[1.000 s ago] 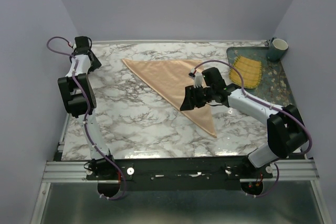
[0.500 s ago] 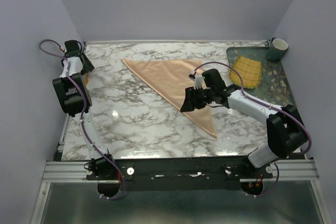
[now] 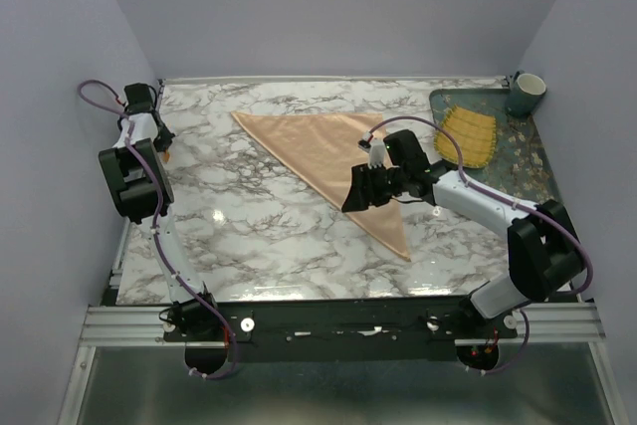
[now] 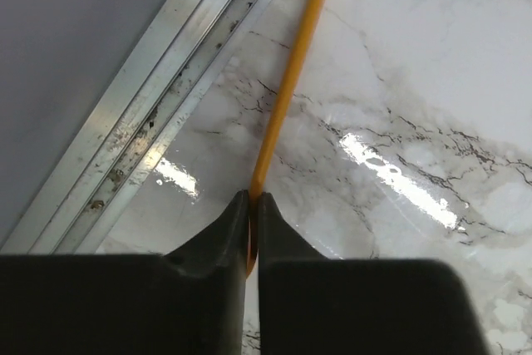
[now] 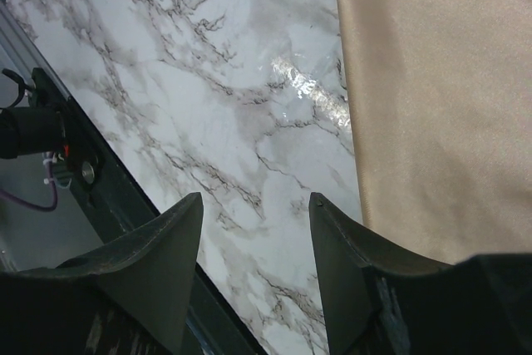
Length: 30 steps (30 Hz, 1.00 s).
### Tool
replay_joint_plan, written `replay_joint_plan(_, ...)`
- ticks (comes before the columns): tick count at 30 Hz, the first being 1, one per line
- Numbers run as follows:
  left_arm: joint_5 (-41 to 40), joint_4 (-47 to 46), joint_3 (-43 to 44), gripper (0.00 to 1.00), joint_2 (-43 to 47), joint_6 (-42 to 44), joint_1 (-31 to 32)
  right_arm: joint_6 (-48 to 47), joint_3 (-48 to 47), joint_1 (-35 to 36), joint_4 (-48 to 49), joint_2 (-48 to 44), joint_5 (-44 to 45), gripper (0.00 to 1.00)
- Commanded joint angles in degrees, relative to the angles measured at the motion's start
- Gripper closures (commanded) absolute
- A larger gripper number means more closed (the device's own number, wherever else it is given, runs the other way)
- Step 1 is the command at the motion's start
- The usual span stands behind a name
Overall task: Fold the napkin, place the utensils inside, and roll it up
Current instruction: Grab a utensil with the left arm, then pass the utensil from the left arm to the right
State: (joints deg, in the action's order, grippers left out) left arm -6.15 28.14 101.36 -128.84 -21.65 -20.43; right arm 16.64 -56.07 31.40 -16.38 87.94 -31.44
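The peach-orange napkin (image 3: 328,156) lies folded into a triangle on the marble table, one point toward the near edge. A thin orange utensil (image 4: 291,81) lies at the table's far left edge, where only a small orange bit of the utensil (image 3: 163,156) shows from above. My left gripper (image 4: 252,199) is shut on its near end. My right gripper (image 3: 360,191) hovers open over the napkin's left edge. In the right wrist view the gripper (image 5: 253,205) holds nothing, and the napkin (image 5: 432,97) fills the right side.
A dark tray (image 3: 532,161) at the back right holds a yellow checked cloth (image 3: 468,133), with a mug (image 3: 526,94) at its far corner. A metal rail (image 4: 141,122) runs along the table's left edge beside the utensil.
The left arm swung out to the table's far left edge and its gripper closed on the orange utensil. The right arm has stayed put.
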Motion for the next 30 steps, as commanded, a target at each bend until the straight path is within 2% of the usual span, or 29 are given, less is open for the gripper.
replay_joint_plan(1, 2.99, 2.02, -4.67, 1.0, 4.54, 0.19, 0.65, -0.73, -0.61, -0.19, -0.23, -3.3, 2.69, 0.37)
replay_joint_plan(6, 3.34, 5.87, -5.99, 1.0, 13.05, 3.1, 6.17, -6.79, -3.16, -0.11, 0.38, -4.09, 8.49, 0.33)
replay_joint_plan(10, 5.17, 6.05, -14.86, 1.0, 22.1, 3.73, 18.8, -14.69, -5.97, -0.11, 3.72, -3.57, 7.89, 0.29)
replay_joint_plan(11, 6.14, 5.79, -18.88, 1.0, 23.88, 3.55, 21.19, -19.06, -5.89, -0.11, 6.51, -3.65, 7.36, 0.26)
replay_joint_plan(13, 13.16, 5.09, -22.42, 1.0, 28.52, 3.27, 26.38, -23.13, -5.54, -0.11, 8.55, -4.35, 3.85, 0.23)
replay_joint_plan(14, 15.27, 5.34, -23.65, 1.0, 29.68, 4.06, 31.19, -25.5, -6.15, -0.11, 8.82, -4.71, 4.19, 0.17)
replay_joint_plan(16, 13.38, 4.91, -27.52, 1.0, 34.93, 5.82, 36.65, -24.21, -7.9, -0.54, 7.78, -5.23, 7.96, 0.08)
replay_joint_plan(17, 13.62, 3.69, -29.27, 1.0, 37.06, 7.31, 42.25, -21.77, -11.74, -1.07, 4.11, -5.15, 9.19, 0.04)
replay_joint_plan(18, 13.28, 2.28, -33.03, 1.0, 39.17, 8.54, 45.62, -18.96, -13.52, -2.03, 2.16, -4.8, 10.34, 0.03)
replay_joint_plan(20, 9.5, -2.02, -36.31, 1.0, 44.53, 10.13, 50.55, -8.89, -17.56, -6.51, -4.32, -3.4, 6.07, 0.03)
replay_joint_plan(21, 9.58, -3.95, -39.54, 1.0, 45.94, 10.66, 54.31, -5.95, -18.88, -8.09, -5.58, -3.04, 0.3, 0.03)
replay_joint_plan(23, 7.75, -7.48, -41.59, 1.0, 49.02, 11.36, 57.5, -0.94, -17.67, -10.91, -6.38, -3.91, -3.7, 0.03)
replay_joint_plan(25, 6.6, -8.28, -42.82, 1.0, 50.78, 13.55, 62.68, -1.69, -16.18, -11.18, -6.82, -4.36, -7.13, 0.04)
replay_joint_plan(28, 6.59, -7.32, -43.53, 1.0, 52.54, 21.02, 68.3, -10.2, -17.48, -11.27, -12.86, -2.78, -14.49, 0.05)
replay_joint_plan(30, 4.67, -6.09, -43.62, 1.0, 53.33, 25.49, 69.81, -14.35, -16.88, -11.18, -16.22, -2.42, -19.95, 0.08)
